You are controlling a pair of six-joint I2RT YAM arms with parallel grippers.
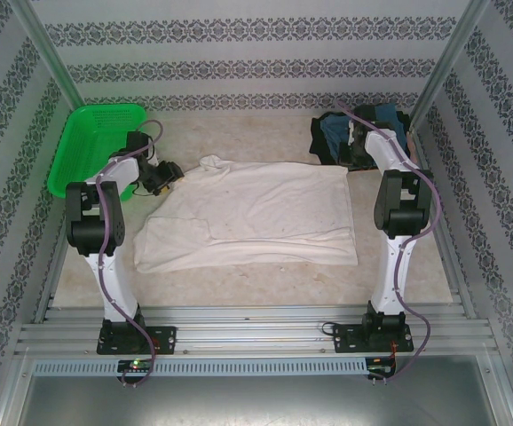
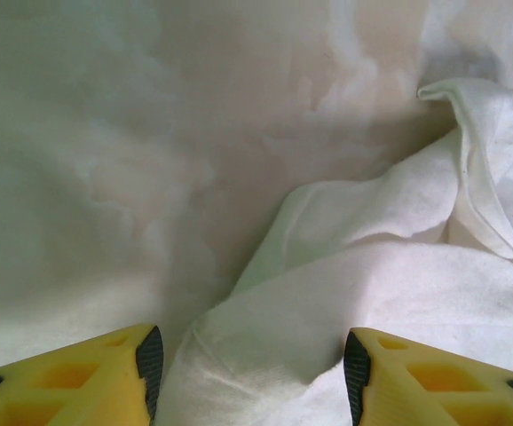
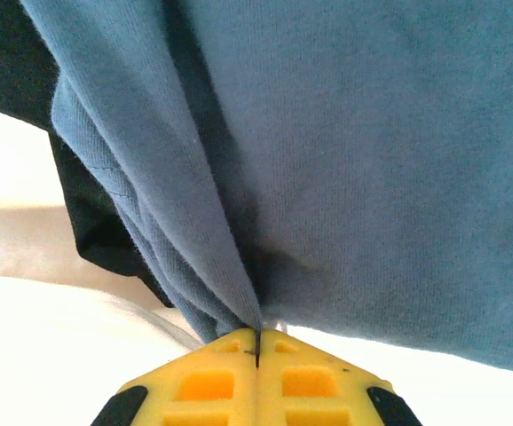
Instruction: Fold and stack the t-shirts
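A white t-shirt (image 1: 256, 213) lies spread flat across the middle of the table. My left gripper (image 1: 163, 176) is at its far-left corner, near the collar. In the left wrist view the left gripper (image 2: 249, 373) is open, and a raised fold of the white t-shirt (image 2: 327, 302) lies between its yellow fingers (image 2: 79, 382). At the back right, a teal-blue t-shirt (image 1: 335, 133) and a black t-shirt (image 1: 319, 146) lie in a crumpled pile. My right gripper (image 1: 356, 151) is in that pile. The right gripper (image 3: 257, 342) is shut, pinching a fold of the blue t-shirt (image 3: 372, 160). The black t-shirt (image 3: 97, 231) hangs behind that fold.
A green plastic mesh basket (image 1: 92, 146) stands at the back left, just beyond the left arm. Patterned walls enclose the table on three sides, with metal posts at the back corners. Bare tabletop (image 1: 256, 275) runs in front of the white shirt.
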